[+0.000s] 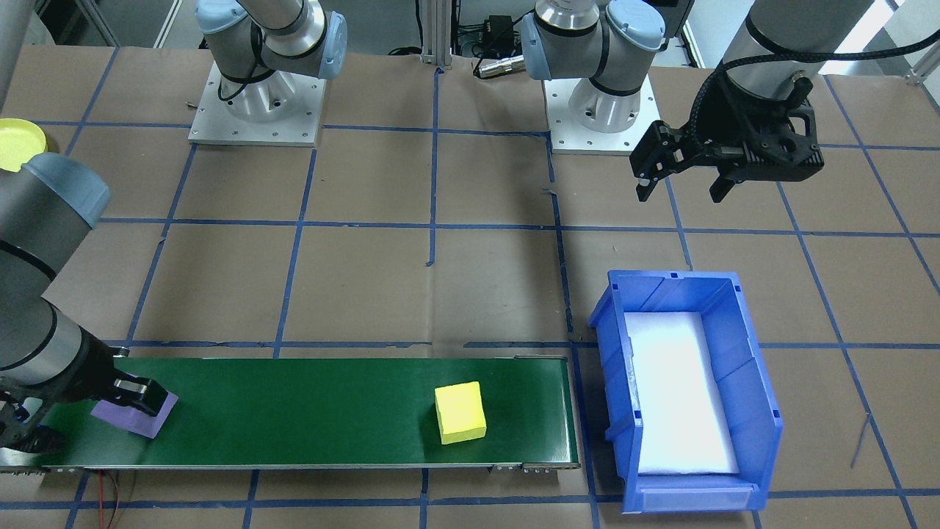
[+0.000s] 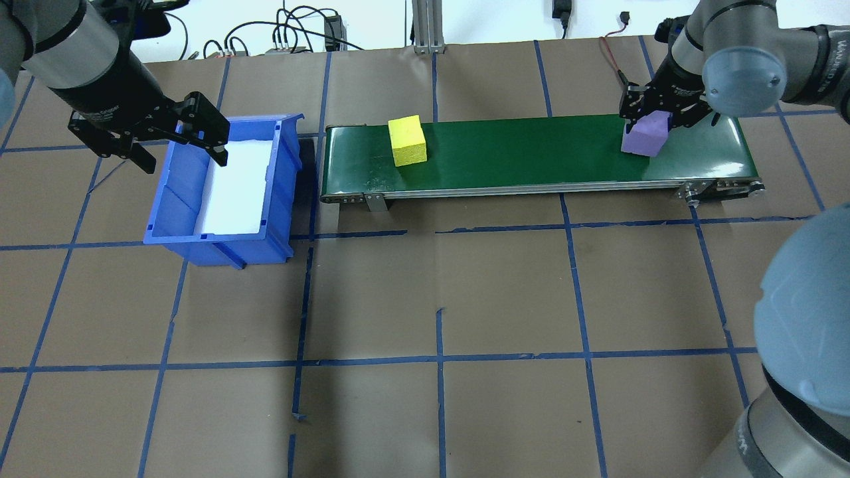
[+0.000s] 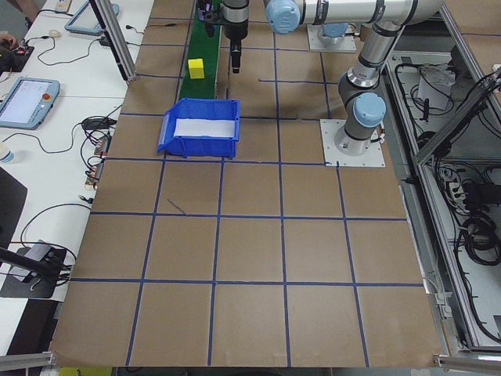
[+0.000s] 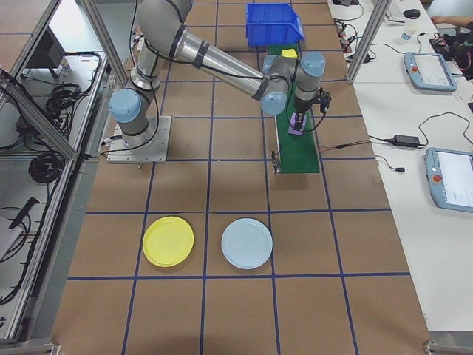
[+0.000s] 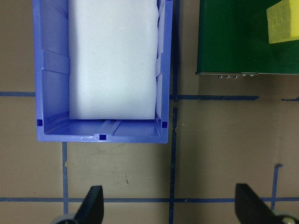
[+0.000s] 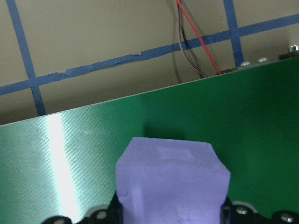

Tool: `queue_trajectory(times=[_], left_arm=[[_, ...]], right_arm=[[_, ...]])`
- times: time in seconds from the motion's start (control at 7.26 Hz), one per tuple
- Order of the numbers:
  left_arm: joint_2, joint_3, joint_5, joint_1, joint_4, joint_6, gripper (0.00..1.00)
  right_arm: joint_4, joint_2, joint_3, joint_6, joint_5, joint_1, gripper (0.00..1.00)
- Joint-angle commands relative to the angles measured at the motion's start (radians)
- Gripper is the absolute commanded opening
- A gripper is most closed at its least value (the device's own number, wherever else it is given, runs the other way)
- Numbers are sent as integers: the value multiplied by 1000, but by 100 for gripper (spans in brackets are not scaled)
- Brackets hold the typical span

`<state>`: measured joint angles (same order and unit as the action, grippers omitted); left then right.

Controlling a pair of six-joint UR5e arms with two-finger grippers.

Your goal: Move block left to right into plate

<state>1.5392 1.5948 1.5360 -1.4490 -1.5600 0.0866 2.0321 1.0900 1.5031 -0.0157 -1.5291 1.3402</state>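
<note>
I see my right gripper (image 2: 654, 119) with its fingers closed on the purple block (image 2: 645, 135) at the right end of the green conveyor belt (image 2: 531, 153) — the block's underside looks close to the belt, though I cannot tell if it touches. A yellow block (image 2: 407, 139) sits near the belt's left end. My left gripper (image 2: 179, 143) hovers with fingers spread wide and empty over the blue bin (image 2: 172, 219). The yellow plate (image 4: 168, 241) lies on the counter beside a pale blue plate (image 4: 247, 243), well apart from the belt.
</note>
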Motion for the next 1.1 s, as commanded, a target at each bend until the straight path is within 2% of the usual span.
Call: queue_trajectory(times=[0.0,0.14,0.41,0.55,0.69,0.83,0.96], left_arm=[[-2,-7,53,-1,-5,2,100],[-5,-6,56,-1,-8,2,100],[-7,-6,56,-1,-8,7,100],[-10,-4,58,-1,-8,5,100],[-11,-4,78,-1,-12,2,100],[-11,-1,126,-1,-9,1,100],[-11,0,127,-1,-8,1,100]], right_arm=[[-27,17,6,-117,-10,-115,25],[-51,17,-4,-247,-22,-184,25],[-49,17,5,-529,-45,-365,25],[-52,17,6,-637,-92,-451,26],[-49,14,19,-771,-101,-554,27],[-44,13,44,-840,-100,-634,27],[-24,-5,48,-915,-89,-706,27]])
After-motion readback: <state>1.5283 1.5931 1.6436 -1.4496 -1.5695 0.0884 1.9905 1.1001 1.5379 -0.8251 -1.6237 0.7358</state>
